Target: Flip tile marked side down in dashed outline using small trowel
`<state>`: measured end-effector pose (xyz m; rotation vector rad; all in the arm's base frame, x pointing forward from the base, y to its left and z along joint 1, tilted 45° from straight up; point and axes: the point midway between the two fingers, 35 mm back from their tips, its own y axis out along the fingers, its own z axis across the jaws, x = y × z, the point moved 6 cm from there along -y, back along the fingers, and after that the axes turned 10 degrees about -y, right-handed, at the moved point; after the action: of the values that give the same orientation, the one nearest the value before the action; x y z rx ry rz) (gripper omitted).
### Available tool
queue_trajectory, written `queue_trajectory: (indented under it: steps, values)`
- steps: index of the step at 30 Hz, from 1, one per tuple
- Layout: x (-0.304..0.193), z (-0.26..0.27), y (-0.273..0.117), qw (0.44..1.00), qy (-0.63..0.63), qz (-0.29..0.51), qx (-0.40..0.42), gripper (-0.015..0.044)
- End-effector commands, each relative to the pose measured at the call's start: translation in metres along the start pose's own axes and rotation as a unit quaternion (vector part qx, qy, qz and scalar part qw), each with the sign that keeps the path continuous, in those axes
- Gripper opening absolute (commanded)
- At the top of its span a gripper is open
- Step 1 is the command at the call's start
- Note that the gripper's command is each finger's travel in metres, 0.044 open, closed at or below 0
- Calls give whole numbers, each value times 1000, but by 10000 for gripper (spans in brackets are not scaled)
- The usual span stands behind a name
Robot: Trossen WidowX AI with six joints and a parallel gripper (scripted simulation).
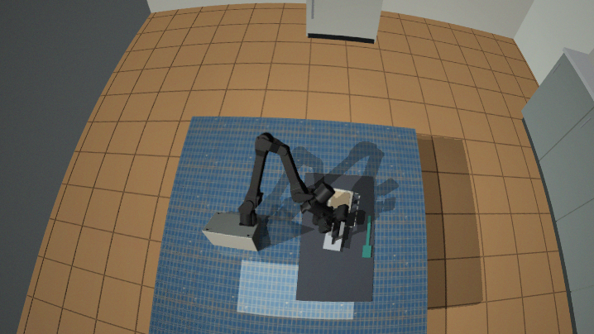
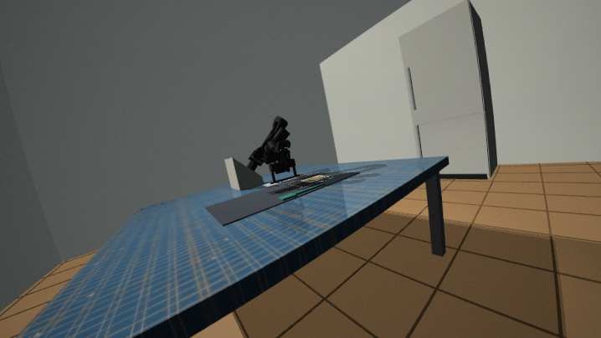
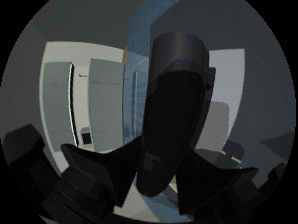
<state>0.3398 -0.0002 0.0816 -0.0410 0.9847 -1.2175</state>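
Trowel [image 1: 331,245] [image 2: 267,185] [image 3: 177,55] first: I've got my pincer [image 1: 337,236] [image 2: 284,178] [image 3: 160,137] clamped on its dark handle, with the pale blade low over the mat [image 1: 332,278] [image 2: 243,207] [image 3: 265,85], right of centre in the lower half of the top view. I can't tell whether the blade touches down. Tile [image 1: 341,199] [image 2: 315,179] lies flat on the mat, beige face up, just above the pincer in that view. Dashed outline [image 1: 355,205] shows along the tile's right side; the arm [image 1: 292,170] [image 2: 269,142] hides too much for me to judge the fit on every side. I can't read which face carries the mark. Green tool [image 1: 366,251] [image 2: 290,196] lies apart from the tile, near the mat's right edge. Over at centre left, the grey base [image 1: 216,240] [image 2: 239,178] sits on the blue table [image 1: 208,165] [image 2: 188,252] [image 3: 135,65].
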Motion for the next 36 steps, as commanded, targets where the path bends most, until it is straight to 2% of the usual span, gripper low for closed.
queue_trajectory:
  steps: [1, 15, 36]
  values:
    - [20, 9, -6, 1000, -1, -8, 4, 0]
    - [91, 27, -38, 1000, -1, -6, 9, 0]
    - [92, 27, -38, 1000, -1, -6, 9, 0]
